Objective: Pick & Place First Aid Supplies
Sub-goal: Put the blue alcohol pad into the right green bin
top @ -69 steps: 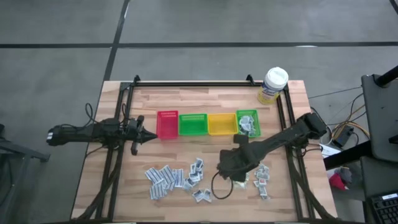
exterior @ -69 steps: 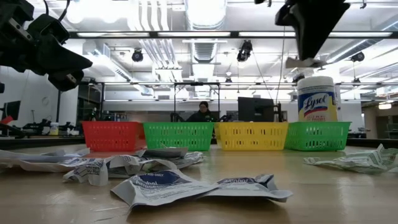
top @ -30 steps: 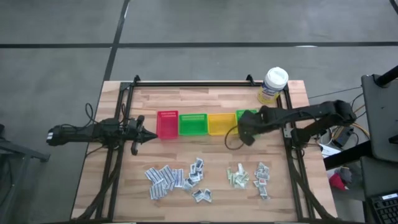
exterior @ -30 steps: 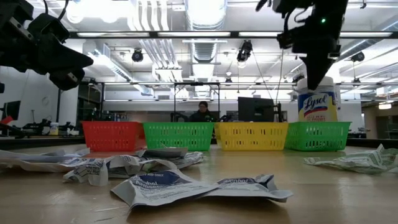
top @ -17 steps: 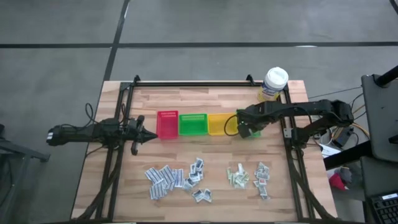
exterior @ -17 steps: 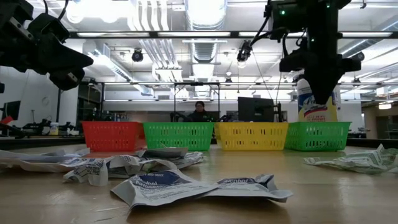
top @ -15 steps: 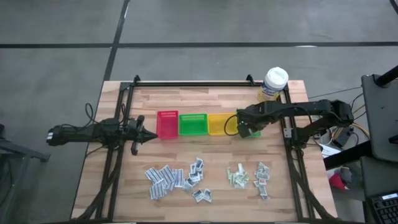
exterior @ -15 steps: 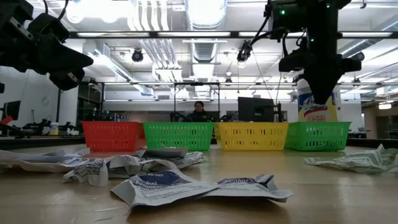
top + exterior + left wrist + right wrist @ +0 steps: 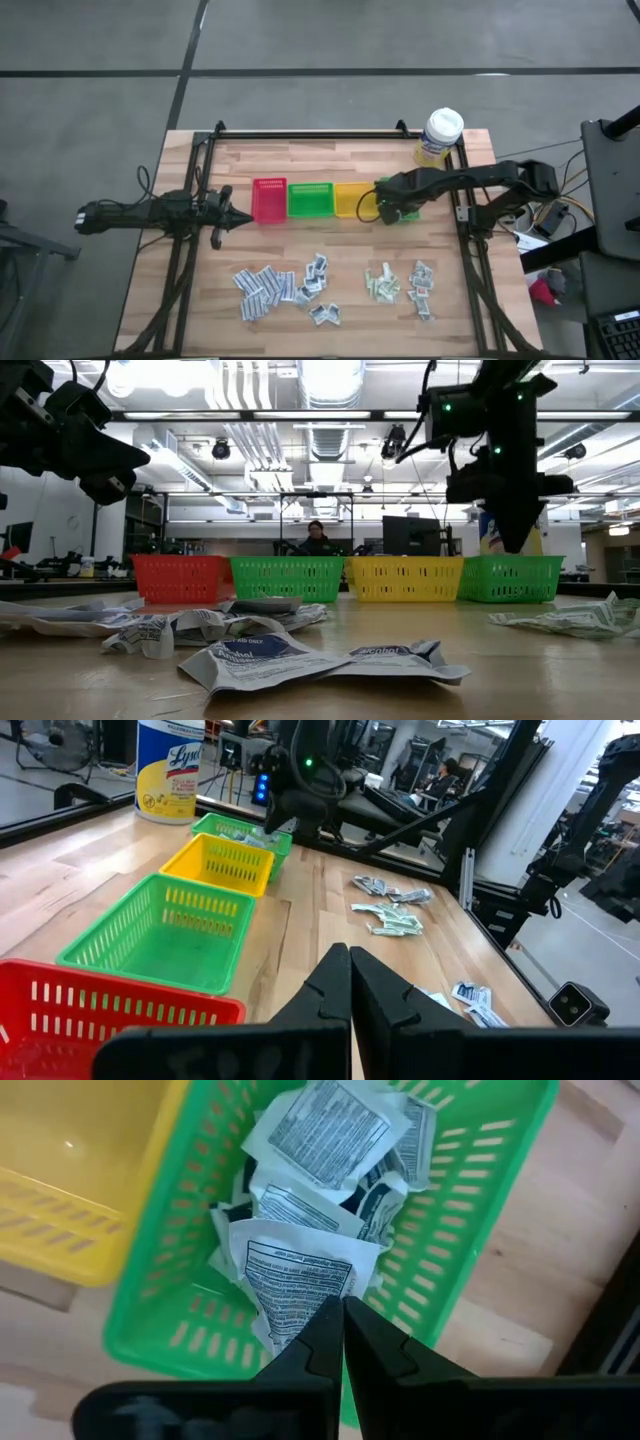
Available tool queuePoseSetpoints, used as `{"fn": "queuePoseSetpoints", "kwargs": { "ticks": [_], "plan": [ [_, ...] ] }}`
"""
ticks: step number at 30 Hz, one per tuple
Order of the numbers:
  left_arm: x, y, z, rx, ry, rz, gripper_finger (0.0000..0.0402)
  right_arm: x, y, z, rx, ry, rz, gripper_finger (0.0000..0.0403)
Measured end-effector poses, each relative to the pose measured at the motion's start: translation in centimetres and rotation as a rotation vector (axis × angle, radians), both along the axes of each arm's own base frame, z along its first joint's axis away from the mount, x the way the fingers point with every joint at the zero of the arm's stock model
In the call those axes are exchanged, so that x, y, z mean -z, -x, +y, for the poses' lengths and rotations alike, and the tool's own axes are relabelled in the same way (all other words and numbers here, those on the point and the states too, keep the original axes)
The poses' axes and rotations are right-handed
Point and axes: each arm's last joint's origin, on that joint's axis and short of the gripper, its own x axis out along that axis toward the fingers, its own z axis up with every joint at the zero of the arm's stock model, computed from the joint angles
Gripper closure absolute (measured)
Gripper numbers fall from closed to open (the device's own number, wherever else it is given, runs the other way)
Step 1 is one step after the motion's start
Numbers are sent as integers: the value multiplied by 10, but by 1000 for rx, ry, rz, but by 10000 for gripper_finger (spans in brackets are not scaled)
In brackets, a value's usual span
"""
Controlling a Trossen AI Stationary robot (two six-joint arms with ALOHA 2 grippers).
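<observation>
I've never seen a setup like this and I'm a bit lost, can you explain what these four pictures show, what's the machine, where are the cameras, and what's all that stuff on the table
This is a robot with two dark arms at a wooden table. One picture looks straight down from above, one looks level across the tabletop, and two come from cameras on the arms' wrists.

On the table stand four small bins in a row: red, green, yellow and a second green bin. Behind them is a yellow wipes tub. Nearer the front lie clusters of small first aid sachets.

The right tool is shut, pinching a white printed sachet above the second green bin, which already holds several. The left tool waits, shut and empty, beside the red bin.
</observation>
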Motion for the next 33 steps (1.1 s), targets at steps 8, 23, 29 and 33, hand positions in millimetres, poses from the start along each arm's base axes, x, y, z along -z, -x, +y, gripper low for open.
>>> {"fn": "queuePoseSetpoints", "kwargs": {
  "ticks": [8,23,29,33],
  "plan": [
    [0,0,0,0,-2,0,401,7,-5,-1,-75,-5,37,394],
    [0,0,0,0,-2,0,401,7,-9,-1,-170,-3,18,351],
    [0,0,0,0,-2,0,401,-2,-9,-1,-233,-21,33,314],
    [0,0,0,0,-1,0,401,-20,-13,4,-265,-27,-5,310]
  ]
}}
